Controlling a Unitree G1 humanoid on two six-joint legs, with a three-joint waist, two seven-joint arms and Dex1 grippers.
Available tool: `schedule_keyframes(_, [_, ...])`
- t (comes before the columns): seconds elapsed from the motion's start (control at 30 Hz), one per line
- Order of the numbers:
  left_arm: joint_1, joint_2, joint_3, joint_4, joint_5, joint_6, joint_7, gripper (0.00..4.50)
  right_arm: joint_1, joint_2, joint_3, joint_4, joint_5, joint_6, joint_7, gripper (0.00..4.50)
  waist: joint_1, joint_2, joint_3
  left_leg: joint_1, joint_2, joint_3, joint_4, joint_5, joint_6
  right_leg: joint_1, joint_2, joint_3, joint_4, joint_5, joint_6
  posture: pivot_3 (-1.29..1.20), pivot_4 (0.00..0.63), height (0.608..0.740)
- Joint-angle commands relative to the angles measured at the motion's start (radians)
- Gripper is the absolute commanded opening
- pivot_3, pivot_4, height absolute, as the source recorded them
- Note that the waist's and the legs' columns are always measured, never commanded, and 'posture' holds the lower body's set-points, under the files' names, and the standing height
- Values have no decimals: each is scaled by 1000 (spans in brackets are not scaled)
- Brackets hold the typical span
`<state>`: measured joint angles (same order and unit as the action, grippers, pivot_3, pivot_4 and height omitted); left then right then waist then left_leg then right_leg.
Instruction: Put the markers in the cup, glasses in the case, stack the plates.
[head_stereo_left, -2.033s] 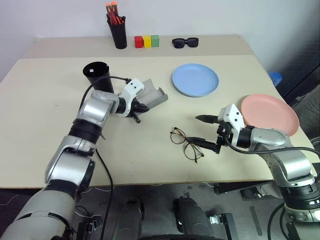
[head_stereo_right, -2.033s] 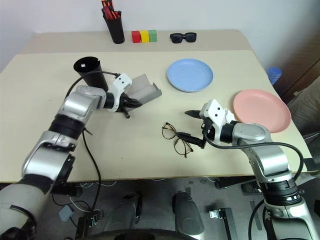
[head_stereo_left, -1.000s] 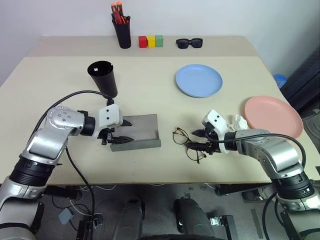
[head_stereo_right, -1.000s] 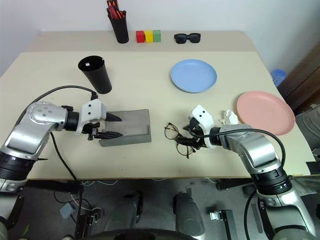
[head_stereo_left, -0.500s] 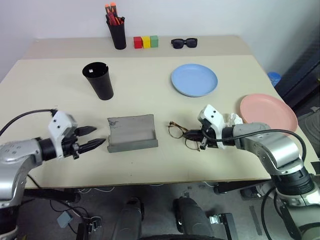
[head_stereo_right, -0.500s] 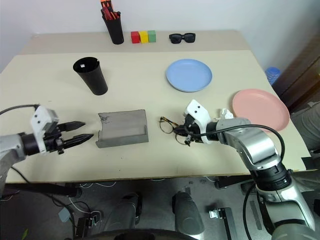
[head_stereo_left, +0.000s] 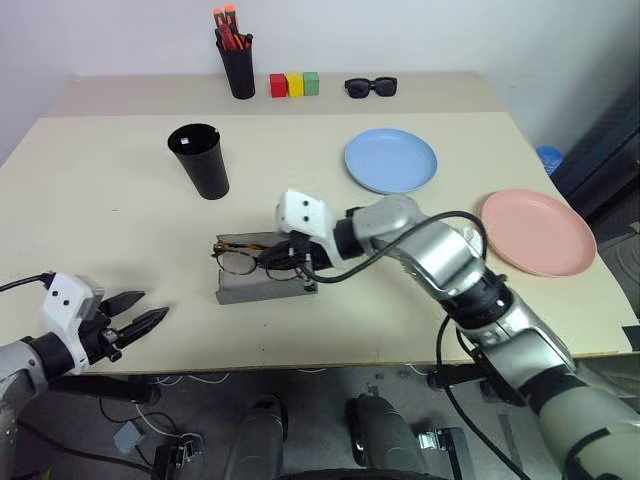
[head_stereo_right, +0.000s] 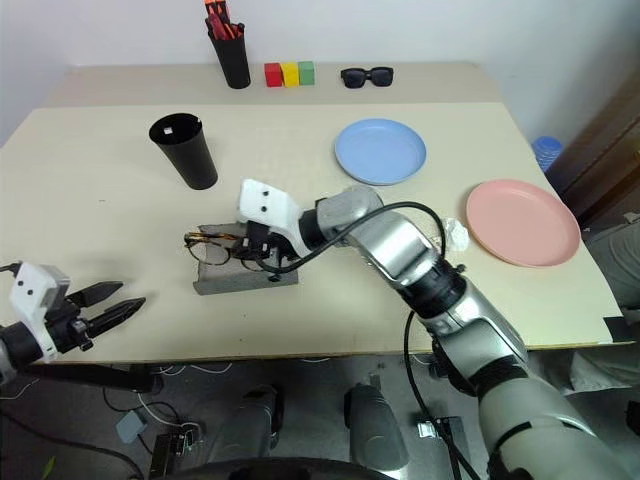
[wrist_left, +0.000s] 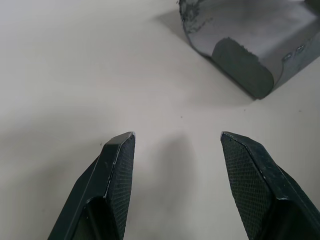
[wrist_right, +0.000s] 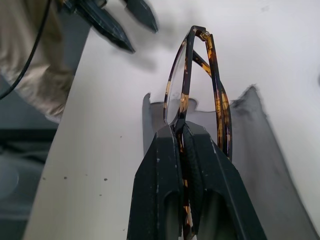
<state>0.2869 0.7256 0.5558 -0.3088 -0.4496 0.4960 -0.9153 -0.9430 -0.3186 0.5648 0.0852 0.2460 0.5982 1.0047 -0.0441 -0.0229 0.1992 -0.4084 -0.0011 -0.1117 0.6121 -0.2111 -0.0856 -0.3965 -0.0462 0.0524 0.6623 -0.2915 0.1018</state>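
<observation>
Gripping glasses (head_stereo_left: 243, 262) lengthwise over case (head_stereo_left: 262, 289), right jaws clamped; left jaws apart.

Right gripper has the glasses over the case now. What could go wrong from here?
1. The right gripper pinches the glasses by one thin edge of the frame; they may twist or slip on release.
2. The glasses overhang the open grey case's end, so they might land half outside it.
3. The left gripper stands apart from the case, open; nothing steadies the case, so a nudge may slide it.

Right tool (wrist_right: 182, 131) clamped tight, arm reaching left; left tool (wrist_left: 177, 145) spread apart.
</observation>
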Motion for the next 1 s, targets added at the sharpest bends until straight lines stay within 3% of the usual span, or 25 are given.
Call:
schedule_keyframes(0.03, [17,-11,-13,-70,-23,-10,13,2763,-54,35,-9,124,-48,-94,43,23,0,0,0,0,0,0,0,0,0,0,0,0,0,0,0,0,150,740])
schedule_keyframes(0.27, [51,-28,-40,-152,-49,-6,25,2763,-78,62,-16,247,-90,-161,143,23,-2,0,0,0,0,0,-1,0,0,-1,0,0,1,0,0,0,150,740])
schedule_keyframes(0.4, [48,-26,-47,-156,-52,-7,37,2763,-72,63,-35,238,-92,-163,172,1399,-2,1,0,0,0,0,-1,0,0,-1,0,0,1,0,0,0,150,740])
schedule_keyframes(0.5, [-33,-27,-27,-145,-173,112,84,2763,-64,64,-96,202,-83,-166,122,2915,0,1,1,0,0,0,-1,0,0,-1,0,0,1,0,0,0,150,740])
schedule_keyframes(0.53, [-68,-26,-19,-146,-213,149,103,2763,-58,60,-117,183,-78,-164,112,2915,3,1,1,0,0,0,0,0,0,-1,1,0,1,0,0,0,150,740])
schedule_keyframes(0.63, [-165,-7,-39,-155,-239,198,162,3606,-22,25,-166,87,-64,-150,104,2982,3,1,0,0,0,-1,0,0,0,0,0,0,1,0,0,0,150,740])
schedule_keyframes(0.8, [-447,-36,-177,-77,-244,284,270,3606,91,-56,-245,-140,-10,-84,90,2982,4,1,0,-1,-1,-2,0,0,0,0,0,-1,2,0,1,0,150,740])
schedule_keyframes(0.9, [-658,-80,-345,65,-141,293,322,2701,188,-117,-293,-289,17,-25,55,2982,6,1,0,0,-2,-2,1,0,0,1,1,-1,2,1,1,0,150,740])
schedule_keyframes(1.0, [-838,-131,-455,259,-47,295,363,1198,270,-181,-324,-396,20,14,27,2982,3,0,0,-1,-2,-2,1,0,0,1,0,-1,2,1,2,0,150,740])
